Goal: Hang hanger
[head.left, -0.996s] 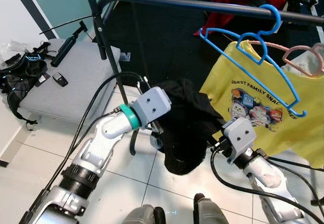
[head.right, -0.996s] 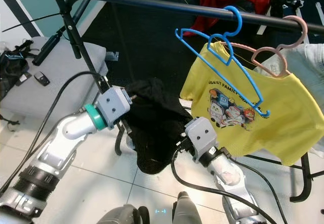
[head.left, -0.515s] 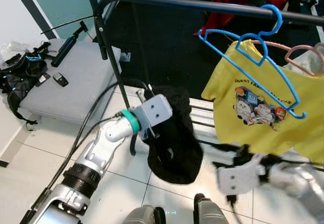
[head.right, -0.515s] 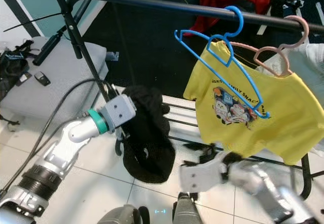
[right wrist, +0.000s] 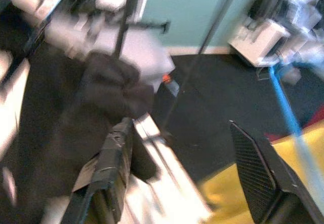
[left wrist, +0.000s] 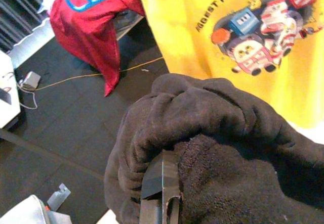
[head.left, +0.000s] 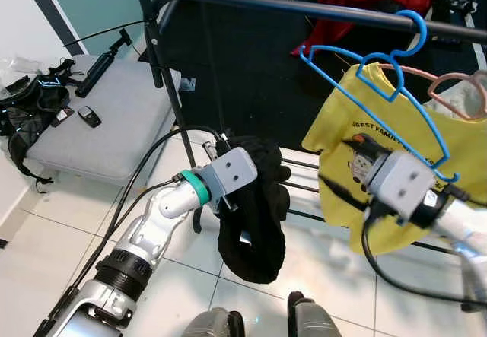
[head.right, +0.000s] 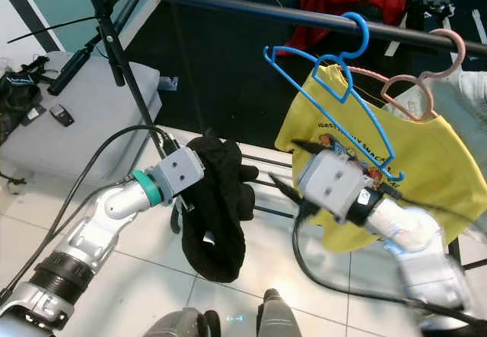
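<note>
Below the black rail [head.left: 304, 6], the left eye view showed the left tool [head.left: 242, 214] buried in a black garment [head.left: 255, 215] hanging from it, while the blue hanger [head.left: 388, 78] hung on the rail over a yellow T-shirt [head.left: 396, 162]. From the left wrist, both fingers were clenched into the dark cloth. From the right wrist, the right tool [right wrist: 185, 176] was spread wide, grasping nothing.

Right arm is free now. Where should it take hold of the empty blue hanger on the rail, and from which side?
Probably grip the blue hanger at its neck, just under the hook, coming from the robot's side, below the rail. The hook is looped over the rail and the long sloping arm lies against the yellow shirt; the right gripper has its fingers spread.
</note>
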Controlling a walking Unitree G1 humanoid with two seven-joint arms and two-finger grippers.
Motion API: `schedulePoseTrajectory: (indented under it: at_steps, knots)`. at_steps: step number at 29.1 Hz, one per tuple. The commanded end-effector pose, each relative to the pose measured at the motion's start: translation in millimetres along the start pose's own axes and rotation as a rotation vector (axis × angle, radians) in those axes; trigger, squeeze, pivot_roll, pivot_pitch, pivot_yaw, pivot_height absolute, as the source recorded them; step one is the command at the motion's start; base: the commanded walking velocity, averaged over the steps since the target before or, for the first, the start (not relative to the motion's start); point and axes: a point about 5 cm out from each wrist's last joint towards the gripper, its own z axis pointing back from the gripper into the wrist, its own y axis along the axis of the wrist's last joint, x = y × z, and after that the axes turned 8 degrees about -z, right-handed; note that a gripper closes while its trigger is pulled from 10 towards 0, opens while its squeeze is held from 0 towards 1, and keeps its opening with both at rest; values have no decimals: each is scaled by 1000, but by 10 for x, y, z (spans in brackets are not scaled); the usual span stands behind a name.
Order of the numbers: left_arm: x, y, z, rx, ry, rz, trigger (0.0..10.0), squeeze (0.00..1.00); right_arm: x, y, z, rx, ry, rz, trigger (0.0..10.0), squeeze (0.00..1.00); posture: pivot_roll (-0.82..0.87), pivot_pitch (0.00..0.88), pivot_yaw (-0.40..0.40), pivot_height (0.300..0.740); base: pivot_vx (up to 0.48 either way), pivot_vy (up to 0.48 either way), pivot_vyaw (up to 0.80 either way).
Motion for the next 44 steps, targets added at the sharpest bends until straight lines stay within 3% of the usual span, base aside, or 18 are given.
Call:
schedulePoseTrajectory:
  at_steps: [1, 2, 4, 9, 10, 11, 12, 15, 16, 17, 18, 19, 21, 22, 24, 28, 34, 44]
  knots:
    - [-54, 33, 1, 15, 32, -4, 0, 0, -114, -147, 14, -20, -41, -145, 10000, 0, -161, 132, 123, 740, 0, 0, 0]
    - [-54, 33, 1, 15, 32, -4, 0, 0, -114, -147, 14, -20, -41, -145, 10000, 0, -161, 132, 123, 740, 0, 0, 0]
    - [-78, 45, -12, 20, 43, -3, 0, 0, -368, -275, 7, -1, -41, -336, 10000, 0, -161, 137, 125, 740, 0, 0, 0]
    - [-89, 68, -35, 26, 51, 3, 0, 0, -544, -459, -30, 1, -115, -501, 10000, 0, -163, 141, 129, 740, 0, 0, 0]
    - [-83, 86, -53, 31, 53, 6, 0, 0, -591, -558, -63, 10, -185, -652, 10000, 0, -163, 141, 129, 740, 0, 0, 0]
    - [-83, 86, -53, 31, 53, 6, 0, 0, -591, -558, -63, 10, -185, -652, 10000, 0, -163, 141, 129, 740, 0, 0, 0]
    - [-77, 102, -68, 35, 55, 8, 0, 0, -638, -639, -101, 10, -243, -771, 10000, 0, -156, 142, 128, 740, 0, 0, 0]
    - [-68, 121, -87, 38, 58, 12, 0, 0, -701, -701, -146, 4, -286, -917, 10000, 0, -152, 143, 128, 740, 0, 0, 0]
    - [-68, 121, -87, 38, 58, 12, 0, 0, -701, -701, -146, 4, -286, -917, 10000, 0, -152, 143, 128, 740, 0, 0, 0]
    - [-68, 128, -94, 39, 61, 14, 0, 0, -760, -724, -178, -86, -245, -751, 10000, 0, -147, 145, 126, 740, 0, 0, 0]
    - [-68, 128, -94, 39, 61, 14, 0, 0, -760, -724, -178, -86, -245, -751, 10000, 0, -147, 145, 126, 740, 0, 0, 0]
    - [-67, 132, -98, 40, 62, 16, 0, 0, -812, -752, -195, -166, -195, -558, 10000, 0, -147, 145, 126, 740, 0, 0, 0]
    - [-67, 132, -98, 40, 62, 16, 0, 0, -812, -752, -195, -166, -195, -558, 10000, 0, -147, 145, 126, 740, 0, 0, 0]
    - [-63, 135, -104, 40, 62, 18, 0, 0, -844, -798, -197, -228, -154, -385, 10000, 0, -151, 147, 123, 740, 0, 0, 0]
    - [-63, 135, -104, 40, 62, 18, 0, 0, -844, -798, -197, -228, -154, -385, 10000, 0, -151, 147, 123, 740, 0, 0, 0]
    - [-54, 138, -114, 41, 64, 23, 0, 0, -894, -882, -201, -277, -164, -199, 10000, 0, -149, 148, 127, 740, 0, 0, 0]
    - [-57, 139, -117, 41, 64, 24, 0, 0, -909, -963, -201, -314, -214, -163, 10000, 0, -149, 149, 132, 740, 0, 0, 0]
    - [-81, 177, -149, 51, 67, 28, 0, 0, -807, -1213, -256, -385, -352, -285, 10000, 0, -134, 148, 144, 740, 0, 0, 0]
